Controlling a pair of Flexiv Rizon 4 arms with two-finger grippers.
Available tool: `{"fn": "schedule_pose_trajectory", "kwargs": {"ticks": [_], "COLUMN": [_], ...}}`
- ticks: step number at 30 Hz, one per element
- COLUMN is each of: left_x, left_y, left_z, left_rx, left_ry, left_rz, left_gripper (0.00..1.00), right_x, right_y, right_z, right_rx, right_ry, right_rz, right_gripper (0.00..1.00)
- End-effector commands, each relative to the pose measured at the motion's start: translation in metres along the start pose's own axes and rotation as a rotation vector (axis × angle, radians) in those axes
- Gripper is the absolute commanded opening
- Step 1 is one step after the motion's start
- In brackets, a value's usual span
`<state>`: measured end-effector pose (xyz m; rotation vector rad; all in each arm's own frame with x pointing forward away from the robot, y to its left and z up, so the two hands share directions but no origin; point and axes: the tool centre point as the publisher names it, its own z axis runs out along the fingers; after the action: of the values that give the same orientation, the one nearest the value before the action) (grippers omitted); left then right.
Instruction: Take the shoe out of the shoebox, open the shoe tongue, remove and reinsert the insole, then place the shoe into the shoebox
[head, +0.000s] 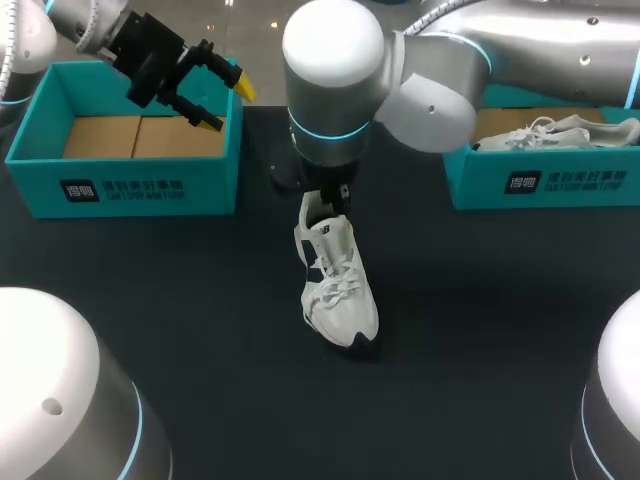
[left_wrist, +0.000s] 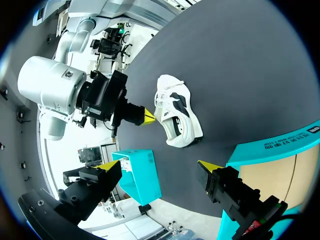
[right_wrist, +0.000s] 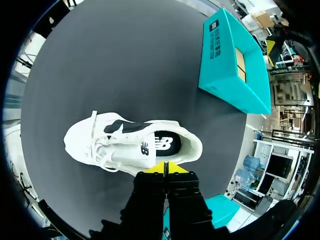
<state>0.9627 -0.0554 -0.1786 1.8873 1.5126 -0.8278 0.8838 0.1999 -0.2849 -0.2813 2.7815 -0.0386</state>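
Right gripper (right_wrist: 165, 167): both fingers pressed flat together, nothing between them. The yellow tips are at the shoe's (right_wrist: 132, 145) opening rim, near the heel. We cannot tell whether they press on it, only touch it or stay clear of it. From the head view this gripper (head: 326, 198) hangs straight over the heel end, our right arm coming in from the shoe's far right. The shoe (head: 335, 285) stands on its sole on the dark table (head: 480, 320), white with dark side panels, laces tied, toe end nearer us. The dark insole (right_wrist: 167, 144) shows through the opening, lying flat inside. Left gripper (head: 226, 105): fingers spread wide, holding nothing, well apart from the shoe on its far left side and above the corner of the left shoebox (head: 120, 185) nearest the shoe. That teal box stands open, brown cardboard (head: 140, 135) lining its bottom. To the shoe's far right stands the right shoebox (head: 520, 180), also teal and open, with a second shoe (head: 560, 132), white, lying on its side inside.
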Motion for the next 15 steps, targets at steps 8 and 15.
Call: {"fn": "schedule_pose_trajectory", "kwargs": {"ticks": [8,15], "left_x": [0.0,0.0], "left_y": [0.0,0.0], "left_z": [0.0,0.0], "left_rx": [-0.001,-0.001], "left_ry": [0.002,0.002], "left_rz": [0.001,0.001], "left_gripper": [1.0,1.0], "right_x": [-0.041,-0.05], "right_y": [0.007,0.01], "right_z": [0.025,0.033], "right_rx": [-0.003,0.008], "right_ry": [0.057,0.07], "right_rz": [0.052,0.005], "right_gripper": [0.2,0.8]}}
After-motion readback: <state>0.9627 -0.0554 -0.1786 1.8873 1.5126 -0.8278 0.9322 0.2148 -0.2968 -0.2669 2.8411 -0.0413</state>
